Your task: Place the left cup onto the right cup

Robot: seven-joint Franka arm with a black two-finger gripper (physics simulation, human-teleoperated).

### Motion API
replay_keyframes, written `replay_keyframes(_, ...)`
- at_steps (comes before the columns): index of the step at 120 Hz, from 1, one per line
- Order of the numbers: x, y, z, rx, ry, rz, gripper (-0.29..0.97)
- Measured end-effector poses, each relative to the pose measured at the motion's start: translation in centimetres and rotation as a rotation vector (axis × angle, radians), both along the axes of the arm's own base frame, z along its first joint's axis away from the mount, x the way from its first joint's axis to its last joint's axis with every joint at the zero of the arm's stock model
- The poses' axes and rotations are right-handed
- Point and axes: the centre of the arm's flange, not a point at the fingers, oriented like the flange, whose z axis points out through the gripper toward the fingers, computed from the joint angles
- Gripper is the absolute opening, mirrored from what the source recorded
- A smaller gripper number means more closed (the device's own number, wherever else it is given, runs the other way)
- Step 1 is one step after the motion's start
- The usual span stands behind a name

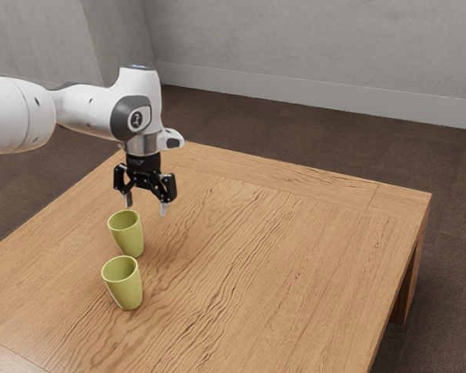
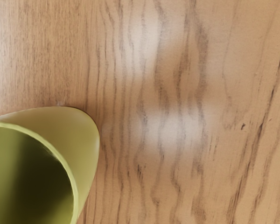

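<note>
Black two-finger end effector [image 1: 146,206], spread and empty, hovers; upright olive-green tapered cup [image 1: 126,233] stands just below, offset toward the wooden tabletop's [image 1: 295,233] edge at the exterior view's left.

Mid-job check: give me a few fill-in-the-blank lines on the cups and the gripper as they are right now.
1. The light wooden table carries ___ yellow-green tapered cups.
2. The far cup and the near cup both stand ___, mouths facing up.
3. The black two-finger gripper hangs just above the far cup's rim, a little off to its side, with its fingers ___ and nothing between them.

Missing words: two; upright; open.
</note>
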Motion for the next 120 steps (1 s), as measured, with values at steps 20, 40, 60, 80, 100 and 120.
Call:
replay_keyframes(20,-0.6,0.5,-1.6,-0.003,0.018,-0.01,0.68)
replay_keyframes(40,-0.9,1.0,-2.6,-0.005,0.017,-0.015,0.68)
replay_keyframes(60,-1.0,1.5,-2.8,-0.005,0.013,-0.017,0.68)
replay_keyframes(80,-1.4,1.9,-3.5,-0.005,0.02,-0.017,0.68)
replay_keyframes(100,-1.8,1.9,-4.6,-0.008,0.017,-0.021,0.68)
replay_keyframes(120,-1.6,1.9,-5.7,-0.007,0.018,-0.025,0.68)
